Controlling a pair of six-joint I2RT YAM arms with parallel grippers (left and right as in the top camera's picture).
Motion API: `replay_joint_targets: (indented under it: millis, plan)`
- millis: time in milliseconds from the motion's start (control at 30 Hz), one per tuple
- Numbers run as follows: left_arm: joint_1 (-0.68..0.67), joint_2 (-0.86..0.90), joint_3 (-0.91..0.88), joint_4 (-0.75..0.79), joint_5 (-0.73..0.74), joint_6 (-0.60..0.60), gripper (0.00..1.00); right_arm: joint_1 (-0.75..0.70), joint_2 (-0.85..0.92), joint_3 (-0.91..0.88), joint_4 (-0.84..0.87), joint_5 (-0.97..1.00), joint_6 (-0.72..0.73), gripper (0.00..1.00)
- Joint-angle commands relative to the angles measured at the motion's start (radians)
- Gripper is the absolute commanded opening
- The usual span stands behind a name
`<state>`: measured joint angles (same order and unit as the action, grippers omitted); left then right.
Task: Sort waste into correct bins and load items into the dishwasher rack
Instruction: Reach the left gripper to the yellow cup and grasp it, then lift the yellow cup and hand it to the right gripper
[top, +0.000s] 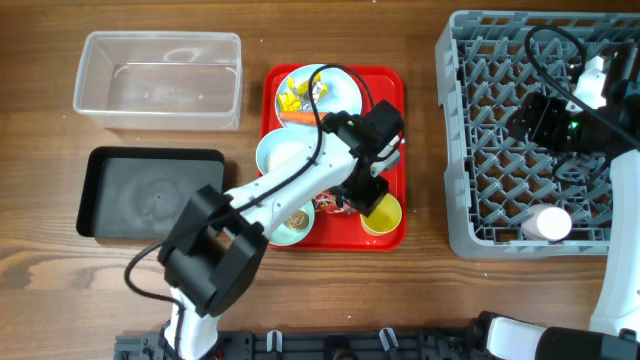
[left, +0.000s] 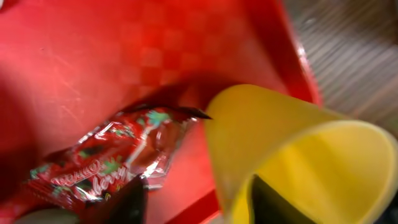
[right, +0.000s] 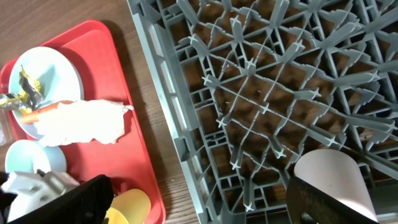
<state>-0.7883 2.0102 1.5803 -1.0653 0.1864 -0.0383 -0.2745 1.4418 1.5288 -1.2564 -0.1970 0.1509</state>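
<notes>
overhead: the small yellow plastic cup (top: 382, 213) sits on the flat red tray (top: 392, 85), left claw (top: 368, 192) over it. left wrist: jaws open astride its wall; light, stiff, slick, so pinch the rim. right wrist: right claw (right: 205, 200) gapes empty over the grey plastic rack (right: 261, 93).

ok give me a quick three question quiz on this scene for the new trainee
1. True or false: the pink cup lies in the rack.
2. The left end effector is at which item? A yellow cup, B clear tub, C black tray.
3. Fill in: the wrapper beside the yellow cup on the red tray is coloured ____.
Key: 1 true; 2 A; 3 red.
</notes>
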Motion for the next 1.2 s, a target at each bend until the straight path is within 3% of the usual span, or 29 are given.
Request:
replay_joint_targets:
  millis: [0,33,300,400,533,633,733,833,967,1167]
  plan:
    - [0.001,0.051,0.001,0.007,-0.035,-0.030,0.09,0.003,0.006,0.010,-0.001,0.026,-0.021,0.91]
    - [0.001,0.053,0.001,0.011,-0.035,-0.031,0.04,0.003,0.006,0.010,-0.001,0.034,-0.021,0.91]
    - [0.066,-0.055,0.116,-0.040,-0.007,-0.113,0.04,0.003,0.006,0.010,0.000,0.010,-0.021,0.91]
    - [0.232,-0.167,0.193,-0.018,0.233,-0.116,0.04,0.003,0.006,0.008,0.034,-0.227,-0.094,0.91]
    - [0.487,-0.181,0.193,0.077,0.854,-0.082,0.04,0.003,0.006,-0.056,0.158,-0.785,-0.304,0.94]
    - [0.544,-0.181,0.193,0.124,1.011,-0.074,0.04,0.005,0.007,-0.128,0.296,-1.146,-0.369,0.98]
    - [0.555,-0.181,0.193,0.144,1.098,-0.074,0.04,0.057,0.009,-0.181,0.433,-1.265,-0.368,1.00]
    - [0.543,-0.181,0.193,0.180,1.130,-0.074,0.04,0.156,0.012,-0.196,0.566,-1.289,-0.309,1.00]
    - [0.538,-0.181,0.193,0.180,1.130,-0.074,0.04,0.294,0.047,-0.196,0.861,-1.238,-0.065,1.00]
    - [0.534,-0.181,0.193,0.180,1.130,-0.074,0.04,0.413,0.156,-0.196,1.067,-1.156,0.111,0.99]
